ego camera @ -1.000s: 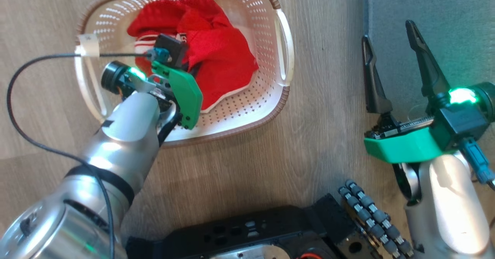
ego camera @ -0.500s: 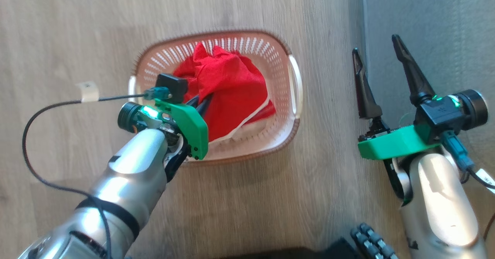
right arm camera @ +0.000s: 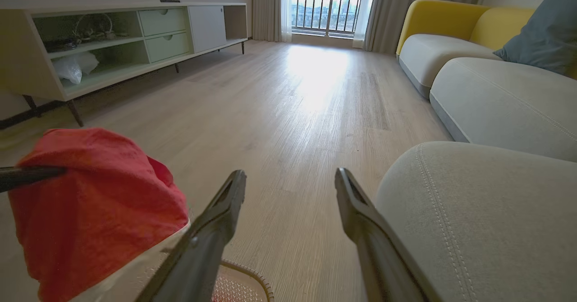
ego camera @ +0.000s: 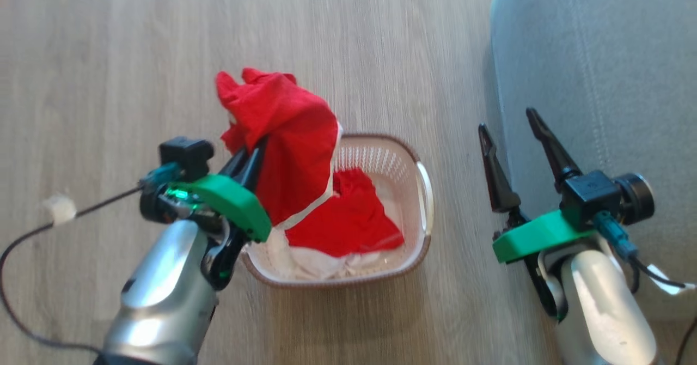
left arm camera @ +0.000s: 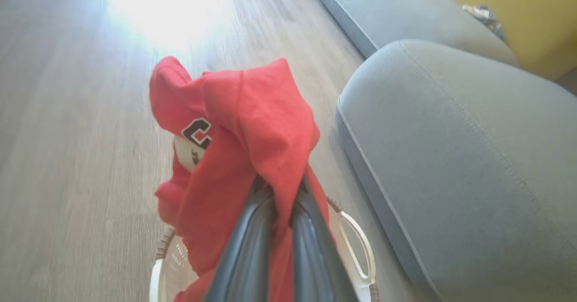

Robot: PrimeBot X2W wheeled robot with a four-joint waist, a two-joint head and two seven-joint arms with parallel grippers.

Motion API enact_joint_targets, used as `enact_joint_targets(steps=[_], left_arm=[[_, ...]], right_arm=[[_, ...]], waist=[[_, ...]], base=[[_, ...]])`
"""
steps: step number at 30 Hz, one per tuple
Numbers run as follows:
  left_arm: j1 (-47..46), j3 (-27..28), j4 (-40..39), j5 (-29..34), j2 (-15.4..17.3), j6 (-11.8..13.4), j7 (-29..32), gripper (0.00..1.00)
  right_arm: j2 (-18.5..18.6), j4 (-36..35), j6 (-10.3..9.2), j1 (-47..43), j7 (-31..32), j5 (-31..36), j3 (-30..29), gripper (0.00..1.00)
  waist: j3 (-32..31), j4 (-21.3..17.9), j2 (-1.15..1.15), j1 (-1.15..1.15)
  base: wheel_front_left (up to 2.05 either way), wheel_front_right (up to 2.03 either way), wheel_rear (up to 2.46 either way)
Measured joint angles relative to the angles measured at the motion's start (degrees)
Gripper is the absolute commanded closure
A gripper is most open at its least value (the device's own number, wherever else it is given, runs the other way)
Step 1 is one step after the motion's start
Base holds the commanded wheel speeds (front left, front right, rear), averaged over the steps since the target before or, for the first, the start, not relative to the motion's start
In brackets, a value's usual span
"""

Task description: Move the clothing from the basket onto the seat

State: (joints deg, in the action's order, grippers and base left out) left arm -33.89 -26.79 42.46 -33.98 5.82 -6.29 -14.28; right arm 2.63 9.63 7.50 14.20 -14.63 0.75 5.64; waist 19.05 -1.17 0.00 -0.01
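Above the basket [ego camera: 426, 201], the left pincer [ego camera: 254, 160] is clamped on one red garment [ego camera: 288, 131], which hangs from it; more clothing [ego camera: 348, 223] lies inside the basket. Right of the basket, the right pincer [ego camera: 506, 122] stands apart, beside the seat [ego camera: 599, 54].

Left wrist view: we read one mark, a large dark capital "C" [left arm camera: 198, 131] with a white outline, printed on the red garment [left arm camera: 257, 112]. The fabric folded over right beside the letter, so we could not tell whether more letters followed. Just below it we noted a white patch [left arm camera: 185, 154] carrying small dark marks, too blurred to read.
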Motion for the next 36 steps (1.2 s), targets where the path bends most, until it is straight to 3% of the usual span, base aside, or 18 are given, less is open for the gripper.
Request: enact_joint_targets(steps=[9,21,27,36], left_arm=[[10.9,15.0,-13.7,7.4,-2.2,-0.2,0.0,1.0],[16.7,22.5,-31.4,10.4,-3.5,-0.7,0.0,1.0],[16.2,23.3,-41.7,9.7,-3.5,-0.3,-0.4,1.0],[16.3,17.7,-43.8,11.0,-3.5,-0.4,-0.4,1.0]], right_arm=[[0.0,1.9,0.0,-3.7,0.0,-1.8,0.8,0.0],[0.0,2.6,0.0,-8.3,0.0,-2.8,3.5,0.0],[0.0,1.7,0.0,-8.4,0.0,-3.3,2.7,0.0],[0.1,-0.3,0.0,-9.2,0.0,-3.7,6.4,0.0]], waist=[[-10.1,1.4,0.0,0.0],[-19.4,1.7,0.0,0.0],[-20.5,1.6,0.0,0.0],[-20.6,1.2,0.0,0.0]], base=[[0.0,0.0,0.0],[0.0,0.0,0.0],[0.0,0.0,0.0],[0.0,0.0,0.0]])
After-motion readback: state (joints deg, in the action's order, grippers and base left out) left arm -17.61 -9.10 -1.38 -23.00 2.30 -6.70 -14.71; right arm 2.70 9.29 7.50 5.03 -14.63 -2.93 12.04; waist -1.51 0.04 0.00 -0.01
